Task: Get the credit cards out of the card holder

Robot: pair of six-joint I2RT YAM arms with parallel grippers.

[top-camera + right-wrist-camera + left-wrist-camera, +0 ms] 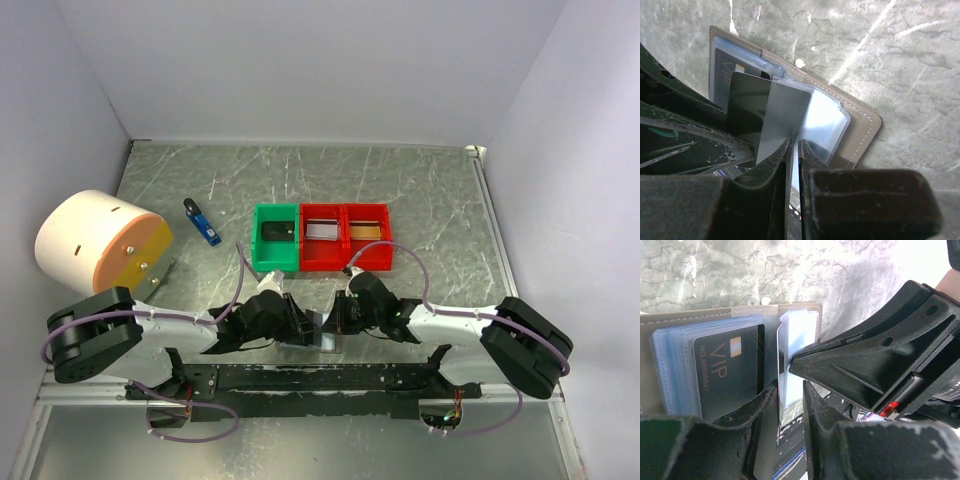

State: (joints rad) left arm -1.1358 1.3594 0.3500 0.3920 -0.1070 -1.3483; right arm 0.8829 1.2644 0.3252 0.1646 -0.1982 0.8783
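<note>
Trouble sat closest in: my right claw was shut with its tips only against the side of a grey card, which stood partly out of its clear sleeve. My left claw stood parted just beside it, with a pale sheet loose in the gap; sleeve or card, I could not tell from so close. Under both lay the card holder, open at the near edge of the table, a black card tucked in its other side. With nothing pinning the holder, a pull risked dragging the whole thing along, or the sleeve with the card. A thin pinch could also slip. My claws were crowded enough to knock together. Farther off sat the green tray and the red trays.
</note>
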